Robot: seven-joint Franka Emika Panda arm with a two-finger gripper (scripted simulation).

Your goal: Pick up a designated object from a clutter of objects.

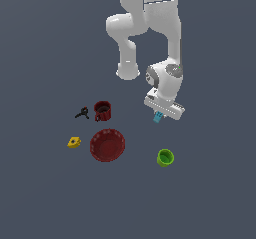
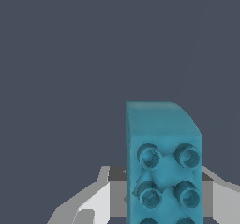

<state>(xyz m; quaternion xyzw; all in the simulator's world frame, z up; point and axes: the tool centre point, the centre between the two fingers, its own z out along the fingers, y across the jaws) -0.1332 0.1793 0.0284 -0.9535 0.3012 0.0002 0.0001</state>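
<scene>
The small cyan studded toy brick (image 2: 164, 167) sits pinched between the fingers of the white hand (image 1: 161, 116), its long axis running out from the hand. It hangs right of the dark red mug (image 1: 102, 111) and beyond the green cup (image 1: 165, 157), apparently just above the grey bench (image 1: 210, 193).

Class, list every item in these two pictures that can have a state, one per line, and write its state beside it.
cyan brick: held between the tool's fingers, studs facing the wrist camera.
tool: shut on the cyan brick.
dark red mug: upright, free.
red bowl: open side up, nothing visible inside.
green cup: upright, nothing visible inside.
yellow block: lying loose.
black clamp: lying beside the mug; open or closed unclear.
</scene>
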